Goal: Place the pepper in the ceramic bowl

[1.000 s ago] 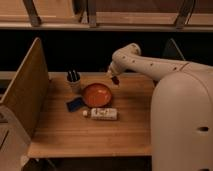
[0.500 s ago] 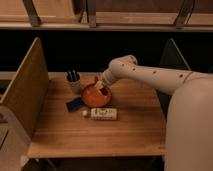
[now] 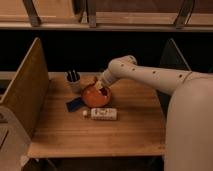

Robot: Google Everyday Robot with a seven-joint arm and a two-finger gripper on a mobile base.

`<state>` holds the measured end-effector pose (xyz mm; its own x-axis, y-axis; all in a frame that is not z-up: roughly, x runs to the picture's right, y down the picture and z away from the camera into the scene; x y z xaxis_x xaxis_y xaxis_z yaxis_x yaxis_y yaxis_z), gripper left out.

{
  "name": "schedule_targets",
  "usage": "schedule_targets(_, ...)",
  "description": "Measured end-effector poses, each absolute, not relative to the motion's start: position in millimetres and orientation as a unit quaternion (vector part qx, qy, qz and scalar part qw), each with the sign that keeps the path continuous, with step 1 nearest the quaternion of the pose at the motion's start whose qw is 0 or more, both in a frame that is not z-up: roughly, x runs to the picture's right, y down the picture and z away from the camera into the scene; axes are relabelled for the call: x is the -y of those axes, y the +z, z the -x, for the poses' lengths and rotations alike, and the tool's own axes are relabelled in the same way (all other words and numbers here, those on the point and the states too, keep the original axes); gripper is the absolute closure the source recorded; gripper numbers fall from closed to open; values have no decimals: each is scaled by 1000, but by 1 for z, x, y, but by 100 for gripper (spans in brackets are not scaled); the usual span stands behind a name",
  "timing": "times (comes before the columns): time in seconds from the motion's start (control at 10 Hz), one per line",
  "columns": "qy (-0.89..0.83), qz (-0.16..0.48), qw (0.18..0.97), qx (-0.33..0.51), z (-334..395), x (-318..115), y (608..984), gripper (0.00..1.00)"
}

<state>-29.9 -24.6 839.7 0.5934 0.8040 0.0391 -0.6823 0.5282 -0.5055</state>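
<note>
White robot gripper (image 3: 100, 86) reached over glossy orange ceramic bowl (image 3: 91, 99) on wooden table (image 3: 100, 135), grip state unclear, white labelled bottle (image 3: 102, 114) lay just in front.

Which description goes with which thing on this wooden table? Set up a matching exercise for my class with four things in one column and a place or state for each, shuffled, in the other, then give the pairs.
Things:
1. ceramic bowl
2. white bottle
3. pale cup
4. gripper

Descriptions:
A. lying on its side, nearest the table's front edge
B. holding dark utensils, behind and left of the bowl
C. glossy orange, mid-table
D. reaching down over the bowl at the end of the white arm

Pairs: 1-C, 2-A, 3-B, 4-D
</note>
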Motion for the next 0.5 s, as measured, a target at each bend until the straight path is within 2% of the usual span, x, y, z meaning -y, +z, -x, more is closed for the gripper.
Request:
schedule_targets(0.1,430,226,864,135,30,24,840,21)
schedule_targets(0.5,430,225,864,135,30,25,840,20)
